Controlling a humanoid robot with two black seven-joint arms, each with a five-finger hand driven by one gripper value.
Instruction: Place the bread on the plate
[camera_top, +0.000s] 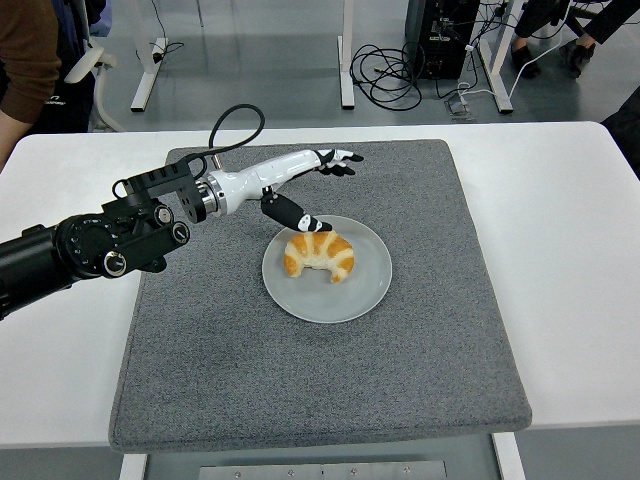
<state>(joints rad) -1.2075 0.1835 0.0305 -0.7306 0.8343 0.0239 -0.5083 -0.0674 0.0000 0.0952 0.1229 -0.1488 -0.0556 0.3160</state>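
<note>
— Where is the bread (319, 255)?
— It lies on the plate (356, 295), on the gray mat (420, 360).
— And the left hand (303, 185)?
— Up above the bread, fingers spread, holding nothing.

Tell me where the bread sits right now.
In the head view the bread lies on the plate, left of its centre, on the grey mat, just below the open left robot hand.

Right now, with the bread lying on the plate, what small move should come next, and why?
Probably pull the left robot hand back toward the left edge. The bread rests on the plate, and the open hand holds nothing above the plate's far rim, so only retreat seems left.
</note>
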